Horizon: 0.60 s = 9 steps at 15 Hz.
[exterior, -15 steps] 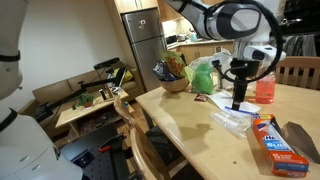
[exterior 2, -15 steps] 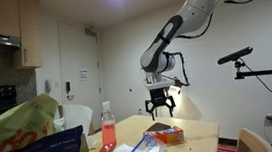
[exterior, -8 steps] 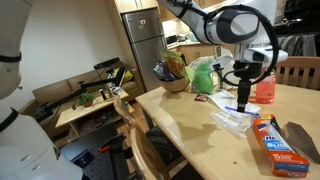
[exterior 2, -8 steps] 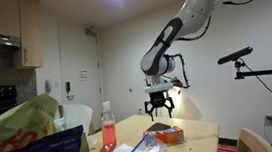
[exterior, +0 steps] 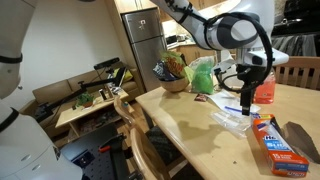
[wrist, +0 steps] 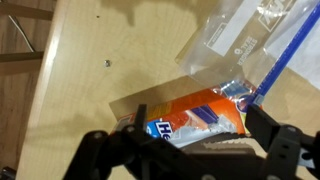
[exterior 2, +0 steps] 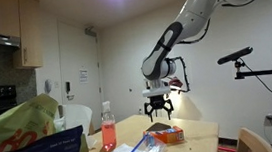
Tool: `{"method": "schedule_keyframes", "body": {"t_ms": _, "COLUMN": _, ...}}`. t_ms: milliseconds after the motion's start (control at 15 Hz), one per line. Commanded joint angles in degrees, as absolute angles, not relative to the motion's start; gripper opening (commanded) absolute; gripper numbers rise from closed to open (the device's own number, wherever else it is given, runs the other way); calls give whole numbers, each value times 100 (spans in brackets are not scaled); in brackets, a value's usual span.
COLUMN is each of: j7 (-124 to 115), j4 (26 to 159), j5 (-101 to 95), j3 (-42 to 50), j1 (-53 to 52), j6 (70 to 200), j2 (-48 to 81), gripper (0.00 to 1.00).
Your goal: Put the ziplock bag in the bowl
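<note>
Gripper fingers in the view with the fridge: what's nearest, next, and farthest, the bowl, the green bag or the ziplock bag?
From the gripper in an exterior view:
1. Ziplock bag: nearest, lying just below the fingers.
2. Green bag: farther off, toward the fridge side.
3. Bowl: farthest, on the green bag's far side.

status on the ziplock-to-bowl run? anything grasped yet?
Done: nothing. The ziplock bag lies flat on the table, away from the bowl. In hand: nothing; the gripper hangs open above the table, over an orange box. Left: grasp the bag, carry it over, drop it in the bowl.
</note>
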State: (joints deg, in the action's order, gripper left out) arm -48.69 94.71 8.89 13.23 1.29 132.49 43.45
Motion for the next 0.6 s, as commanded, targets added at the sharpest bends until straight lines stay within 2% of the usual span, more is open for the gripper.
{"method": "schedule_keyframes", "body": {"t_ms": 0, "j7": -5867, "j4": 9474, "j5": 611, "j3": 1625, "j1": -166, "j6": 13854, "j2": 4709, "gripper": 100}}
{"method": "schedule_keyframes", "body": {"t_ms": 533, "j7": -6210, "j4": 9394, "j5": 340, "j3": 1560, "j1": -406, "j6": 13813, "j2": 5075, "gripper": 100}}
